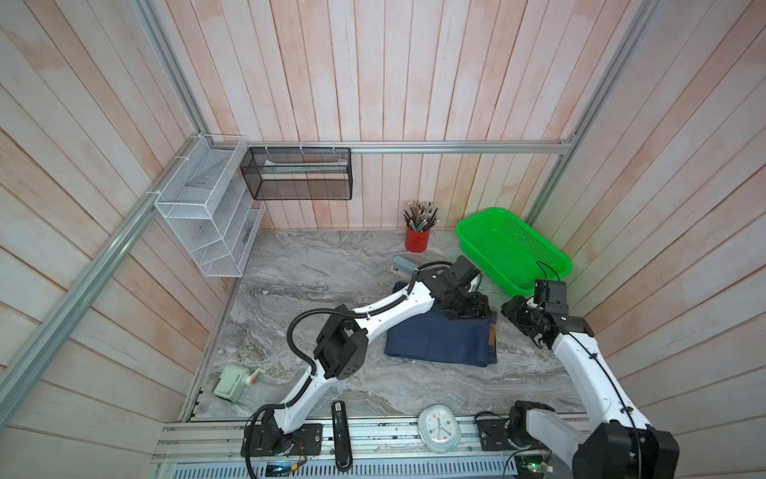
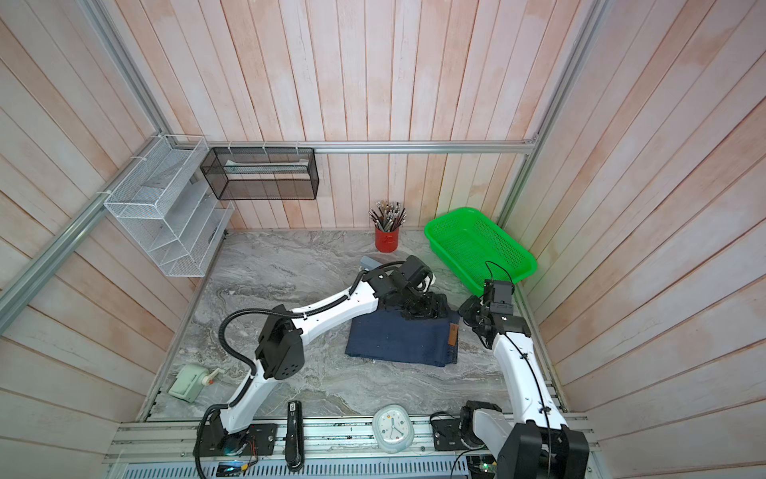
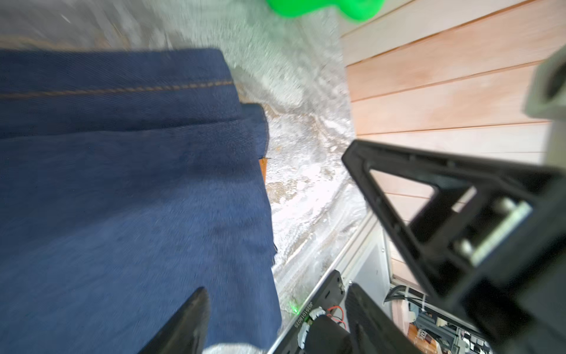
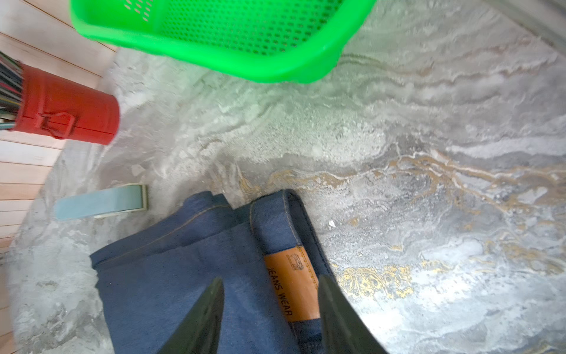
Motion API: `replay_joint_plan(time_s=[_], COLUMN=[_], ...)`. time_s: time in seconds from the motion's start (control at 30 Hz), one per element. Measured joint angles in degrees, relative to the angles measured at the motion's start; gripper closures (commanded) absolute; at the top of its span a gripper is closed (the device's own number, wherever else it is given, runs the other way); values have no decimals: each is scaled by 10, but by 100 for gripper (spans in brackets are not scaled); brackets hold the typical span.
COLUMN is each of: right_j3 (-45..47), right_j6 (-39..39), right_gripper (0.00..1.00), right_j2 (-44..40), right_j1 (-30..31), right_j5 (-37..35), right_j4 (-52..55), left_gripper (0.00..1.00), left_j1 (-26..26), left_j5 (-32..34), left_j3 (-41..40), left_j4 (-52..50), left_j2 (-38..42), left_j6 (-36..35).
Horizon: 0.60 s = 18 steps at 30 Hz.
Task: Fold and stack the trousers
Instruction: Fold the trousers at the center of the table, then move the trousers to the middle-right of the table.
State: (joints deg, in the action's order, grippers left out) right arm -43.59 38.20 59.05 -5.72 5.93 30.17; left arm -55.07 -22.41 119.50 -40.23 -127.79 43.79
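Folded trousers (image 1: 439, 342) lie flat on the table (image 1: 298, 290), right of centre, near the green basket (image 1: 512, 249). The left gripper (image 3: 277, 291) hangs over their far corner, fingers apart and empty. The right gripper (image 4: 270, 279), likewise parted and holding nothing, sits just beside the waistband end.

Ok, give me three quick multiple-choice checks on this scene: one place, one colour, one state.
1. Where does the green basket stand? A) far right corner of the table B) its near left corner C) its middle
2. What colour is the pencil cup? A) blue B) red C) white
3. How do the jeans lie? A) spread full length B) hanging off the edge C) folded into a flat bundle

1 A: it sits beyond the jeans, farthest right.
2 B: red in both top views.
3 C: stacked layers show in the right wrist view.
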Motion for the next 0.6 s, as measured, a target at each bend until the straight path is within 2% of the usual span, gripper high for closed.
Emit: replay_joint_plan(time_s=[0.1, 0.23, 0.33, 0.43, 0.47, 0.5, 0.57, 0.6], right_j3=[0, 5, 12, 16, 16, 16, 15, 14], right_j6=[-5, -12, -15, -18, -19, -22, -25, -27], right_gripper=[41, 37, 37, 38, 44, 57, 91, 100], right_j2=[21, 96, 136, 163, 167, 169, 169, 169], right_j1=[4, 44, 66, 72, 73, 75, 77, 78], right_j5=[32, 63, 76, 74, 72, 70, 70, 71], right_j4=[0, -1, -2, -1, -1, -1, -2, -2], left_gripper=[26, 25, 25, 25, 25, 25, 25, 25], left_j1=[37, 108, 150, 167, 170, 172, 177, 179], left_j5=[13, 37, 50, 57, 59, 61, 64, 64], left_j3=[-107, -248, -336, -397, -409, -421, -436, -439], left_j4=[40, 84, 99, 99, 97, 97, 97, 97], left_j2=[100, 208, 244, 254, 255, 256, 263, 266], left_j6=[-2, -5, -7, -7, -7, -8, -10, -12])
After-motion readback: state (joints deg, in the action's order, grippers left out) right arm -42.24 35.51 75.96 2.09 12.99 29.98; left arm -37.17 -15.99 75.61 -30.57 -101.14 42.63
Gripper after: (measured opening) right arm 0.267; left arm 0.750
